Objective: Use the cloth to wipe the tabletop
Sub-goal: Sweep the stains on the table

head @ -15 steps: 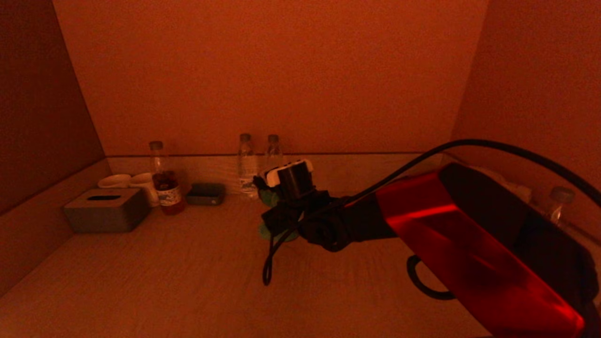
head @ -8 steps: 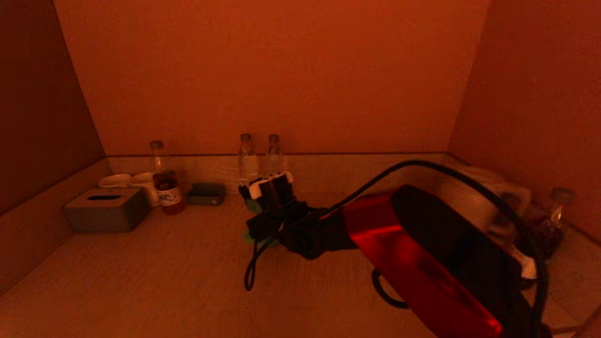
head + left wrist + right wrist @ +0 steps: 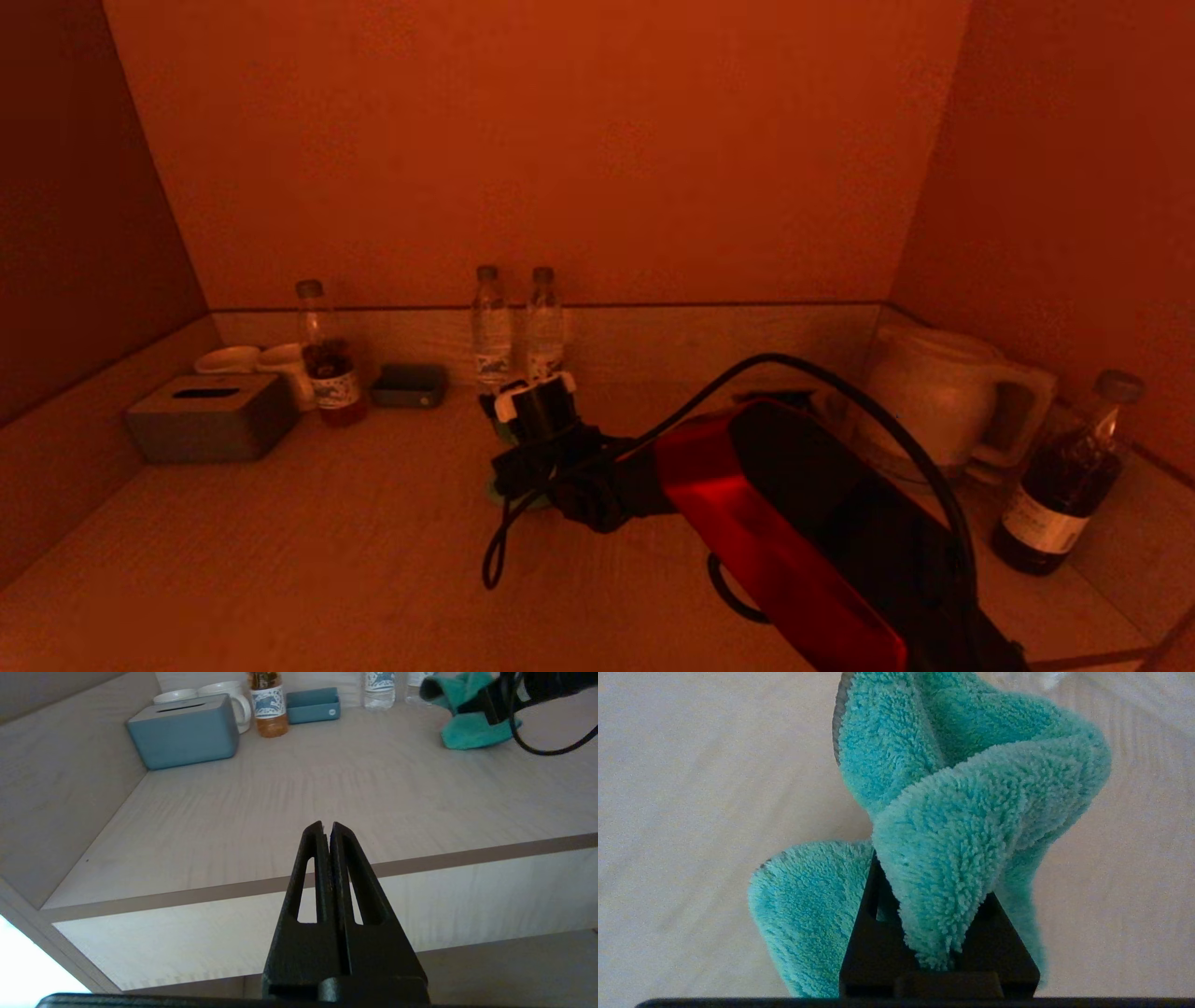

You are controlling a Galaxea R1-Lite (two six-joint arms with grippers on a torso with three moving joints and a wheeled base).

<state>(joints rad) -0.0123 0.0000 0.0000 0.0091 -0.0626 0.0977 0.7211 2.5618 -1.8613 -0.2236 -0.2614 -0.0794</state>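
My right gripper (image 3: pixel 515 459) is shut on a fluffy teal cloth (image 3: pixel 952 812) and holds it down on the pale wood tabletop (image 3: pixel 280 560), in the middle toward the back. In the head view the wrist hides most of the cloth; a green edge (image 3: pixel 504 493) shows beneath it. The left wrist view shows the cloth (image 3: pixel 467 737) bunched on the table under the right gripper. My left gripper (image 3: pixel 327 826) is shut and empty, parked in front of the table's front edge, out of the head view.
A tissue box (image 3: pixel 210 415), two mugs (image 3: pixel 257 359), a drink bottle (image 3: pixel 327 369) and a small tray (image 3: pixel 409 385) stand back left. Two water bottles (image 3: pixel 509 322) stand just behind the cloth. A kettle (image 3: pixel 938 401) and a dark bottle (image 3: pixel 1064 485) stand at right.
My right gripper has slid the cloth to the left and a little toward me. The arm has dropped lower, uncovering the kettle and the dark bottle.
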